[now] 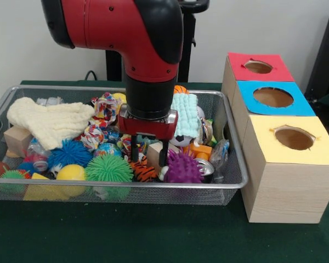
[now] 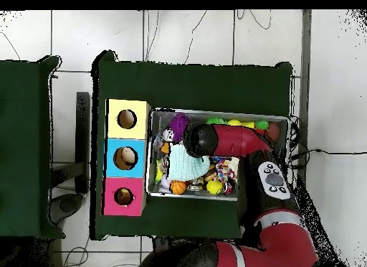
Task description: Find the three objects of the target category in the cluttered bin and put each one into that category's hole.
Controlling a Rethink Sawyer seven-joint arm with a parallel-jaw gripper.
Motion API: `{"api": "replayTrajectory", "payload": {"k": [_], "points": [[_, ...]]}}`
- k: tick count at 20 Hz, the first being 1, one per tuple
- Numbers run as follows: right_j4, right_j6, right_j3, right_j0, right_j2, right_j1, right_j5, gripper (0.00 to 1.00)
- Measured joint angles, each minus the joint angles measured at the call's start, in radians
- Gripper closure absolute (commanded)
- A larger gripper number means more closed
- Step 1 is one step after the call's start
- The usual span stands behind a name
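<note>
The tiger toy (image 1: pixel 144 171) lay in the bin (image 1: pixel 238 183), near the front rim, between a green spiky ball (image 1: pixel 109 167) and a purple spiky ball (image 1: pixel 183 167). The end effector (image 1: pixel 148 155) hung right above it, its two fingers apart and holding nothing. No toy seemed to be on its way to the red hole (image 1: pixel 257 67), so most of the job looked left to do. The bin was full of balls, a cream cloth (image 1: pixel 50 121) and a wood block (image 1: pixel 16 140). The boxes stood beside it on the green worktop (image 1: pixel 153 235).
</note>
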Motion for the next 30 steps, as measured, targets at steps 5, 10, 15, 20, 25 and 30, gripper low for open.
{"api": "replayTrajectory", "payload": {"k": [5, 10, 15, 20, 25, 30], "points": [[-0.031, 0.000, 0.001, 0.002, -0.012, 0.002, 0.000, 0.00], [-0.077, 0.000, 0.002, 0.001, -0.032, 0.009, -0.020, 0.00], [-0.101, 0.000, 0.002, -0.009, -0.044, 0.016, -0.044, 0.00], [-0.101, 0.000, 0.002, -0.030, -0.044, 0.021, -0.091, 0.00], [-0.102, 0.000, 0.003, -0.059, -0.039, 0.034, -0.172, 0.00], [-0.102, 0.000, 0.027, -0.100, -0.019, 0.055, -0.212, 0.00]]}}
